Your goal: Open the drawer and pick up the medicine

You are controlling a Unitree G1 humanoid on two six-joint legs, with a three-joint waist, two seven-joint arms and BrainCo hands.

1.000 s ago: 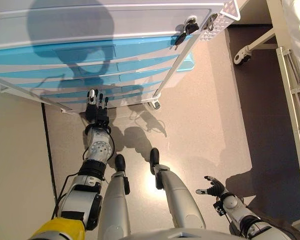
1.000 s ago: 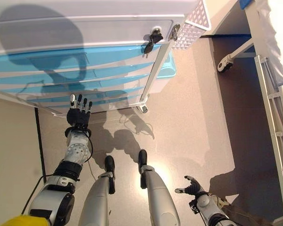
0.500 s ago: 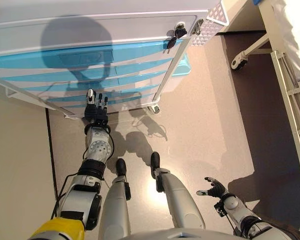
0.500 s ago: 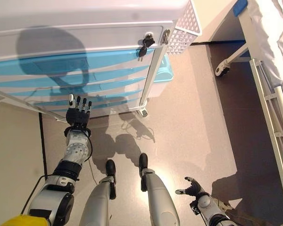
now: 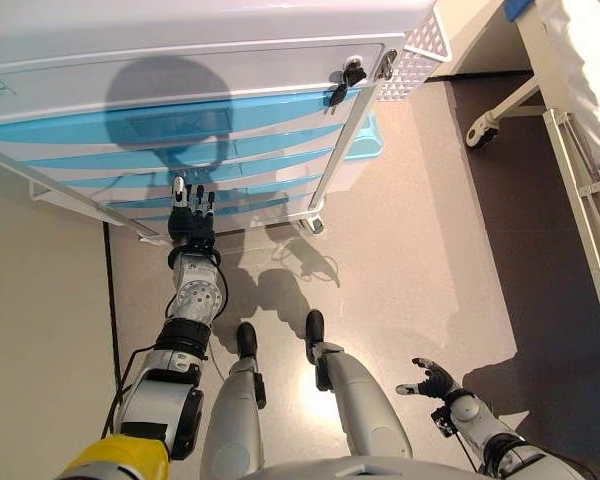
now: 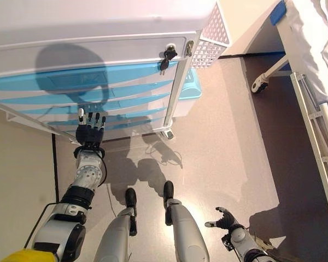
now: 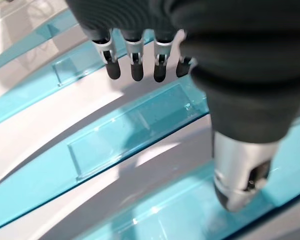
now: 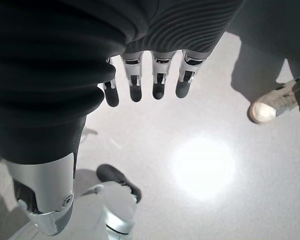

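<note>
Before me stands a white cabinet (image 5: 180,45) on castors with a stack of pale blue, see-through drawers (image 5: 180,140), each front carrying a clear rectangular pull (image 7: 135,127); all of them look shut. I see no medicine in any view, so I cannot tell where it lies. My left hand (image 5: 191,218) is raised at the lower drawers, fingers (image 7: 135,62) straight and spread, tips near the blue fronts but, in the wrist view, apart from them. My right hand (image 5: 435,381) hangs low at my right side over the floor (image 5: 420,250), fingers relaxed and open, holding nothing. A key (image 5: 350,76) hangs at the cabinet's upper right corner, beside a white perforated basket (image 5: 415,50). A bed frame (image 5: 580,170) stands far right. A person's white shoe (image 8: 270,106) shows on the floor in the right wrist view.
</note>
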